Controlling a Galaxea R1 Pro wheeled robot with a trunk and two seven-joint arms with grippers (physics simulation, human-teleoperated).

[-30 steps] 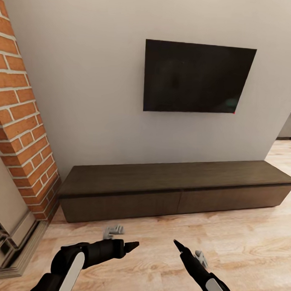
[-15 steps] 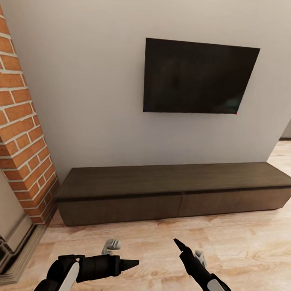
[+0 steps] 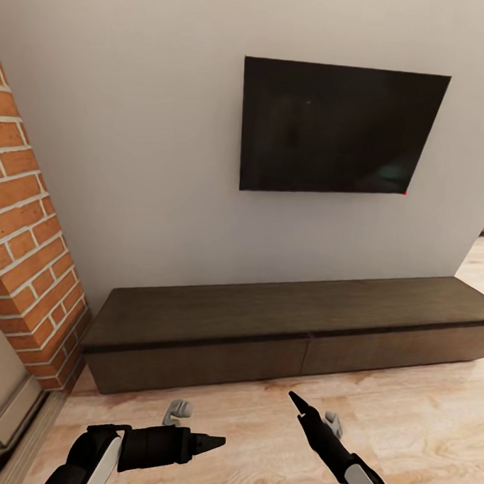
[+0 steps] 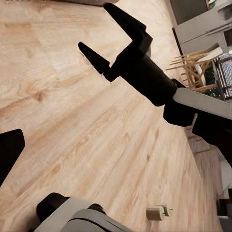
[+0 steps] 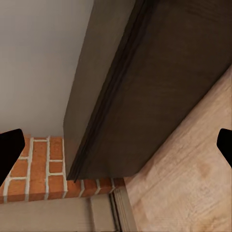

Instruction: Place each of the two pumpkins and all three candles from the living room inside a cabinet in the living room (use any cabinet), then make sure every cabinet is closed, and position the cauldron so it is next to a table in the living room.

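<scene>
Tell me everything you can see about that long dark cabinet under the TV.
The cabinet is a long, low unit of dark brown wood-look material, wider than the black TV above it. It sits on the pale wooden floor, back against the grey wall, its left end beside the brick column. Two flat, handleless fronts meet at a central seam; both look shut. Its top is bare.

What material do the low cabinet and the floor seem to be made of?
The cabinet looks like dark brown wood with a matte finish: faint grain shows on its top. The floor appears to be pale wood planks, slightly glossy, with clear grain and knots.
</scene>
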